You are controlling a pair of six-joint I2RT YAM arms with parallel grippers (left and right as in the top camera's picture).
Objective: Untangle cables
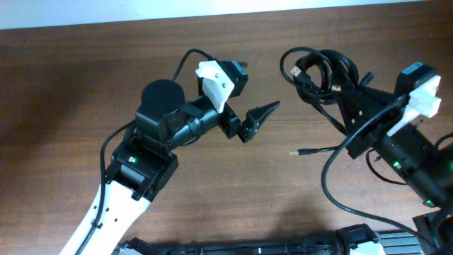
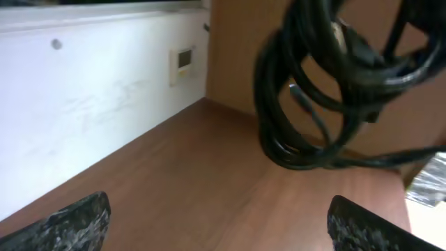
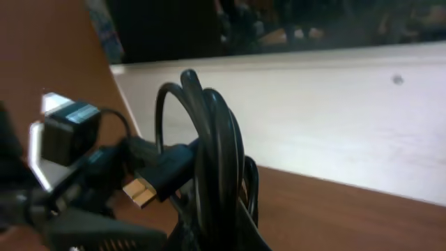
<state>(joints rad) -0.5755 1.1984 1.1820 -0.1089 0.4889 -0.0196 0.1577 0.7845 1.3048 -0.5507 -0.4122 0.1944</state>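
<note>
The cables [image 1: 320, 71] form a looped black bundle at the back right, held off the table by my right gripper [image 1: 345, 99], which is shut on the bundle's lower right side. One thin strand runs down from it to a metal-tipped plug [image 1: 296, 151] lying on the wood. My left gripper [image 1: 260, 120] stands open and empty a little left of the bundle, apart from it. In the left wrist view the cables [image 2: 313, 90] hang ahead, beyond the two spread fingertips [image 2: 73, 223]. The right wrist view shows the cables [image 3: 217, 153] upright in the grip, with a gold-tipped plug [image 3: 139, 192] sticking out left.
The brown wooden table [image 1: 85, 85] ends at a white strip along the back edge [image 1: 212, 10]. Thick black wires [image 1: 333, 184] fixed to the right arm loop over the table at the front right. A dark bar [image 1: 248, 248] lies along the near edge.
</note>
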